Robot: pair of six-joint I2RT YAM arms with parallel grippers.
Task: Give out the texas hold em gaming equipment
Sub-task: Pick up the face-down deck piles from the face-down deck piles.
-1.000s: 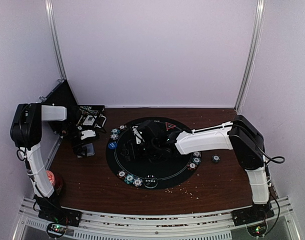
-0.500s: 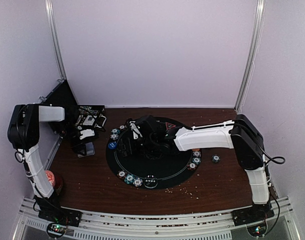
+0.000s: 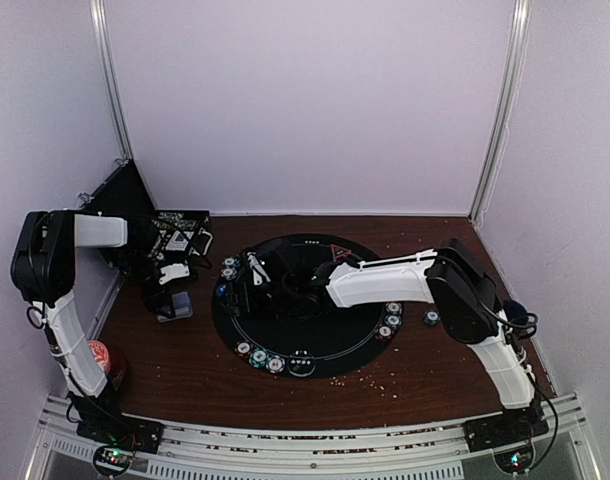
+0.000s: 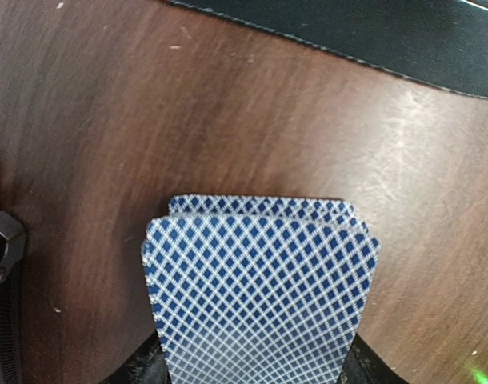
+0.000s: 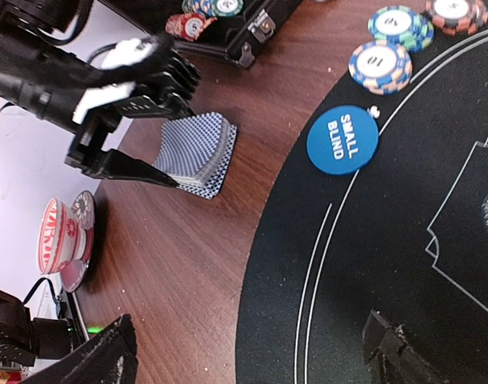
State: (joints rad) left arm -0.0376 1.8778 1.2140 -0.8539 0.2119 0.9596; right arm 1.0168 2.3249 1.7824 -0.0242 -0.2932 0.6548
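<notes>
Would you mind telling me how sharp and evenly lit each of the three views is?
Top external view: soft and dim, poker chips fuzzy, black mat showing little detail. Left wrist view: card deck sharp, pale glare on the table at upper right. Right wrist view: blue button crisp, far left background blown out white.

The top view looks down from high behind over the whole bench [image 3: 185, 370]. Both wrist views sit low and close, sharing the card deck [image 4: 260, 296].
</notes>
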